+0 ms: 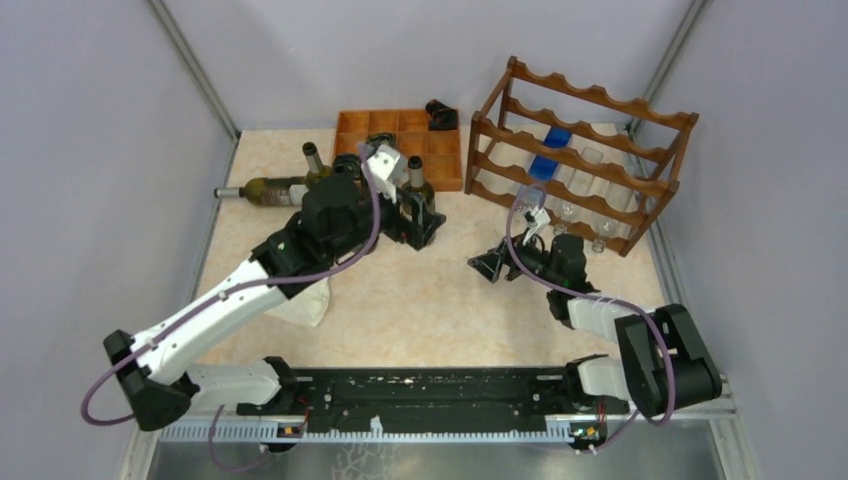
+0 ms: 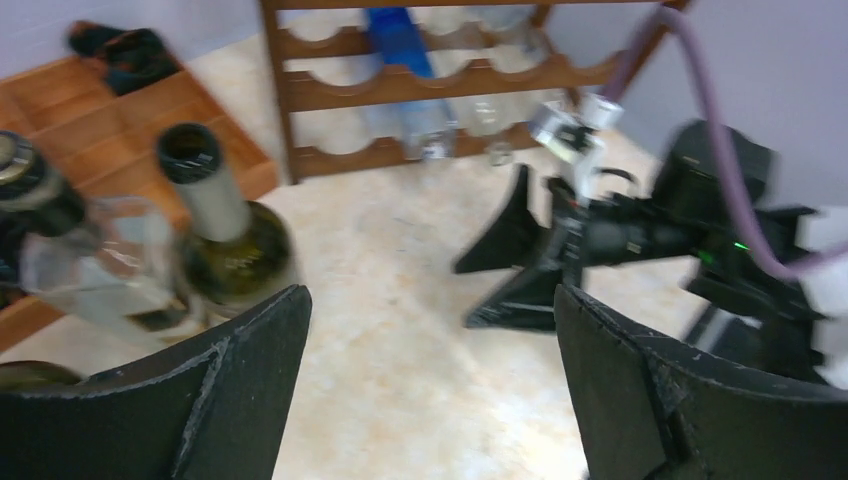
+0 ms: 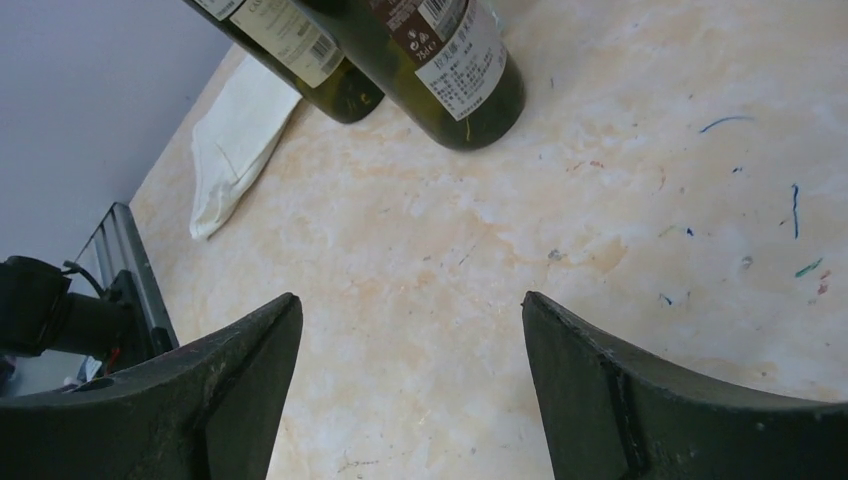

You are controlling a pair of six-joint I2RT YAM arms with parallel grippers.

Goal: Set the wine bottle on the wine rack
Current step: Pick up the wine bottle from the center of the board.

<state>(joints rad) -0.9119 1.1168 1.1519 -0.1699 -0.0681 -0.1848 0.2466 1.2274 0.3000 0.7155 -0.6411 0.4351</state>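
Your left gripper (image 2: 430,300) and right gripper (image 3: 410,300) both gape empty; a careless left swing could topple the upright green wine bottle (image 2: 240,250).

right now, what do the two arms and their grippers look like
The left arm and right arm both have white link shells with black joints and bases. A purple cable loops along each. The left gripper and right gripper are matte black, each with two broad wedge-shaped fingers that taper to points and look scuffed. A white camera block sits at the left wrist.
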